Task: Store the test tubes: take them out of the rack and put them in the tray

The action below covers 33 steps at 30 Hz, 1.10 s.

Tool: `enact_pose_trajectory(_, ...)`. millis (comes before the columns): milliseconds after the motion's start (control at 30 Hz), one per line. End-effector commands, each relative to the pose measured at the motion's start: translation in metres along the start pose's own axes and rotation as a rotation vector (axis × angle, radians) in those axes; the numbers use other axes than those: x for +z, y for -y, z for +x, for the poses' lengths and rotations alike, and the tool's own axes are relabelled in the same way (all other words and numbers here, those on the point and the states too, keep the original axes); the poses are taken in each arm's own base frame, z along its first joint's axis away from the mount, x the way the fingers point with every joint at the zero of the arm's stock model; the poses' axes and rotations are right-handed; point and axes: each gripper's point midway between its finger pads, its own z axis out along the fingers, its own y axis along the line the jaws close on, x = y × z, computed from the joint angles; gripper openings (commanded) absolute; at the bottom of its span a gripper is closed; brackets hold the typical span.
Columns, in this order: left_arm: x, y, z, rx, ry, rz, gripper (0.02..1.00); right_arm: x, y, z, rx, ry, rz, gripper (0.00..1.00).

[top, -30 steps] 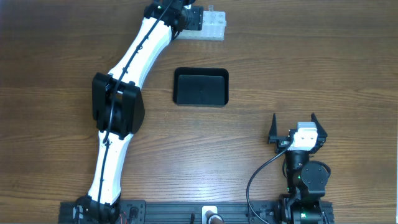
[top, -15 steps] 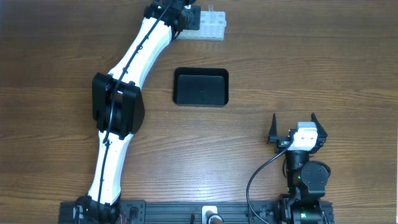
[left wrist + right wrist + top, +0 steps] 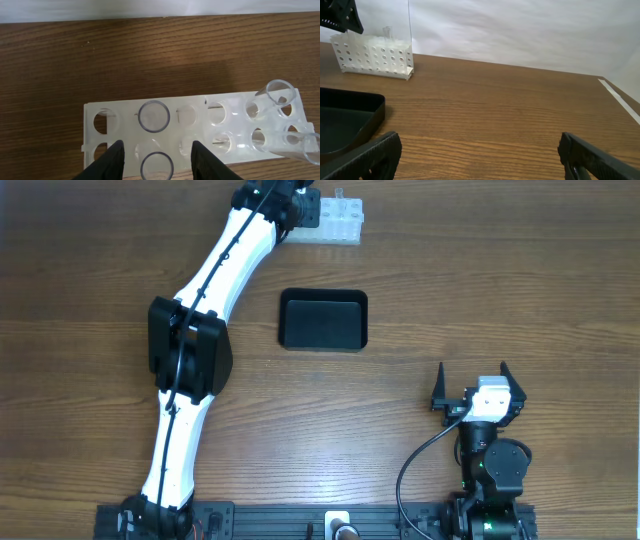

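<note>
Left gripper [image 3: 156,165] is over the rack [image 3: 120,112] at the far edge of the table [image 3: 520,280]. Its fingers [image 3: 114,159] are spread, not pinching.

Tubes, 3 sure and maybe 4, all in the rack:
- Tube 1 [image 3: 156,164] stands right between the two left fingers. There is a gap on each side, so no contact.
- Tube 2 [image 3: 154,116] is one hole beyond the fingertips, in line with tube 1, upright.
- Tube 3 [image 3: 276,94] is well off to one side of the fingers, at the rack's end, tilted.
- A clear shape [image 3: 305,147] just beside tube 3 at the rack's corner looks like a fourth tube, but I cannot tell for sure.

There is 1 rack, with two rows of holes seen under the left fingers.

Right gripper [image 3: 472,388] is raised, near its arm's base. Its fingers [image 3: 370,160] are spread wide, with bare table between them.

There is 1 tray [image 3: 323,320], black, flat on the table. It lies ahead of the right fingers and off to one finger's side. It is well apart from the left fingers. The rack is farther beyond the tray from the right fingers, not touching it.
</note>
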Motion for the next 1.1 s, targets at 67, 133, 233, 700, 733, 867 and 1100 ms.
enact_pose_trajectory(67, 0.0038, -0.0048, -0.0023, -0.019, 0.008, -0.025, 0.408, -0.0001, -0.0033, 0.0012, 0.006, 0.001, -0.015, 0.991)
enact_pose_trajectory(133, 0.0037, -0.0065, -0.0029, -0.037, 0.012, -0.035, 0.408, -0.0001, -0.0033, 0.0012, 0.006, 0.001, -0.015, 0.991)
enact_pose_trajectory(233, 0.0037, -0.0064, -0.0029, -0.039, 0.012, -0.035, 0.4, -0.0001, -0.0033, 0.0012, 0.006, 0.001, -0.015, 0.993)
enact_pose_trajectory(700, 0.0037, -0.0066, -0.0029, -0.039, 0.012, -0.037, 0.2, -0.0001, -0.0033, 0.0012, 0.006, 0.001, -0.015, 0.993)
enact_pose_trajectory(733, 0.0037, -0.0066, -0.0029, -0.039, 0.012, -0.037, 0.189, -0.0001, -0.0033, 0.0012, 0.006, 0.001, -0.015, 0.993)
enact_pose_trajectory(867, 0.0037, -0.0066, -0.0029, -0.039, 0.012, -0.037, 0.167, -0.0001, -0.0033, 0.0012, 0.006, 0.001, -0.015, 0.991)
enact_pose_trajectory(1100, 0.0037, -0.0066, -0.0029, -0.039, 0.012, -0.037, 0.154, -0.0001, -0.0033, 0.0012, 0.006, 0.001, -0.015, 0.991)
